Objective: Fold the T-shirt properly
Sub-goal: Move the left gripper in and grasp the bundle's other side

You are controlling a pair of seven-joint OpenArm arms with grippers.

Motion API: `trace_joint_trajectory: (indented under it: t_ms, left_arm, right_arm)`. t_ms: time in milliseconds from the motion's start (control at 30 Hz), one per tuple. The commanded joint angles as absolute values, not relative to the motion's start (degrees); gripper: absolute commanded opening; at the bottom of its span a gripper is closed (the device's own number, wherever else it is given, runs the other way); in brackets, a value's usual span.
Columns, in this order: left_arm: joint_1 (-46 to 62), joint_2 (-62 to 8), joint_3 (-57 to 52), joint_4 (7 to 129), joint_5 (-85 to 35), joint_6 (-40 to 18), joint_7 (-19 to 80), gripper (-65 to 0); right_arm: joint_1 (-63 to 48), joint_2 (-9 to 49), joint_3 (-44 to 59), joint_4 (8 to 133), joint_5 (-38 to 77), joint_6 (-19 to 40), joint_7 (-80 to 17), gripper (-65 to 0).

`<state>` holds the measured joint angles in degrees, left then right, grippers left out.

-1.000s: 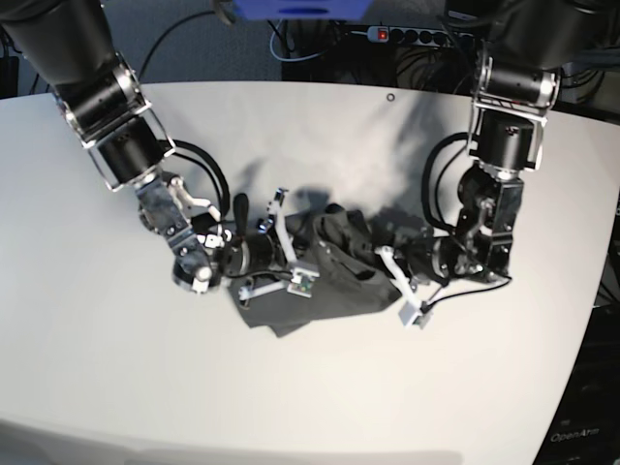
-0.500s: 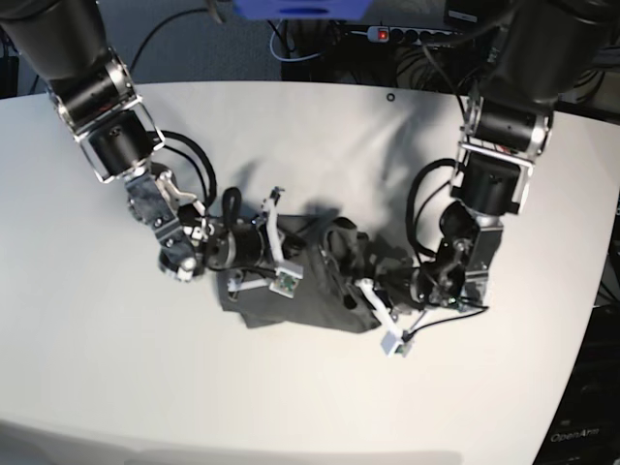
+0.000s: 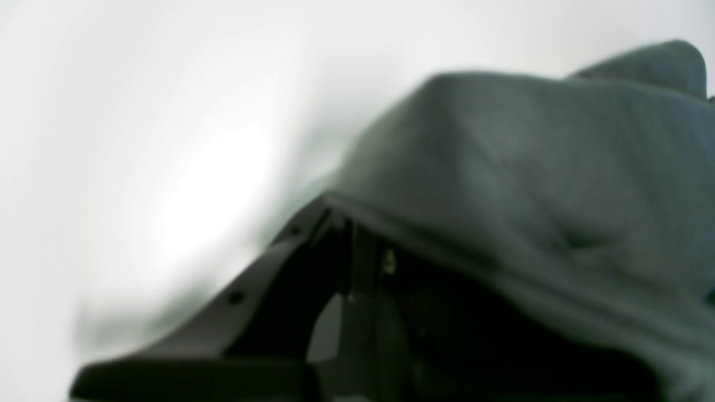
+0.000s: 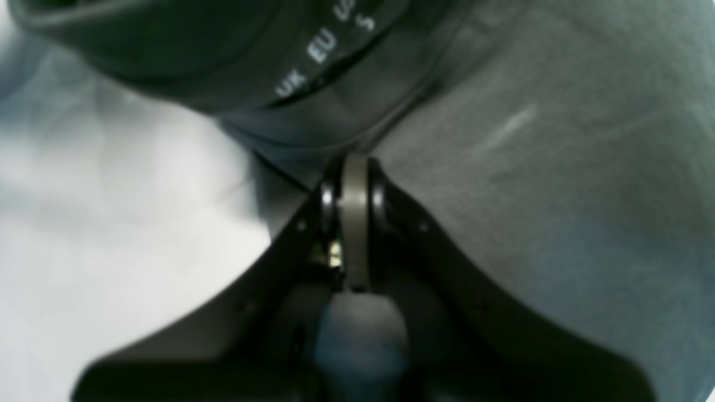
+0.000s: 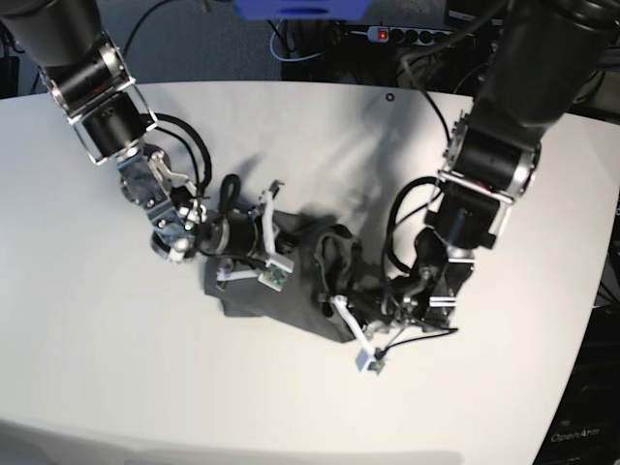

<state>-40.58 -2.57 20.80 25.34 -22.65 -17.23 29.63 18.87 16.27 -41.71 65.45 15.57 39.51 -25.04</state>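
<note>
The dark grey T-shirt [image 5: 291, 302] lies bunched in the middle of the white table [image 5: 116, 378]. My right gripper [image 5: 281, 254] comes in from the left and is shut on cloth at the bundle's left side. In the right wrist view its fingertips [image 4: 355, 167] pinch T-shirt [image 4: 558, 195] fabric just below the collar, where white size print [image 4: 327, 47] shows. My left gripper [image 5: 341, 296] reaches in from the right, low over the table. In the blurred left wrist view the T-shirt [image 3: 530, 167] drapes over the shut left gripper [image 3: 349, 226], hiding most of it.
A power strip [image 5: 407, 36] and loose cables lie beyond the table's far edge. A small dark ring [image 5: 389, 97] marks the tabletop at the back. The table's curved edge runs down the right side [image 5: 591, 320].
The left arm has swung leftward and toward the front edge, dragging its side of the shirt along. The right arm drew back slightly to the left. The bundle has shifted left.
</note>
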Motion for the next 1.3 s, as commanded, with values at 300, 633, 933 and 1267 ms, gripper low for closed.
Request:
trace_joint_trajectory:
  t_ms: [300, 633, 933, 1267]
  left_arm:
    - [-44.7, -1.3, 22.8, 23.9, -21.4, -16.9, 28.2, -63.1]
    - [-47.3, -0.6, 25.0, 28.1, -21.5, -17.0, 34.3, -63.1]
    - [-47.3, -8.8, 24.7, 55.5, -21.8, -17.0, 57.1, -63.1]
    - [-33.5, -10.8, 24.5, 64.5, -21.5, -16.7, 64.9, -63.1]
  right_arm:
    - [16.8, 19.9, -41.6, 66.3, 12.3, 39.5, -30.4, -64.9]
    - [16.0, 20.3, -41.5, 68.0, 12.3, 39.4, -30.6, -64.9]
    - [16.3, 20.3, -41.5, 68.0, 12.3, 39.4, -30.5, -64.9]
    - [16.4, 21.0, -39.3, 68.0, 12.3, 39.4, -30.5, -64.9]
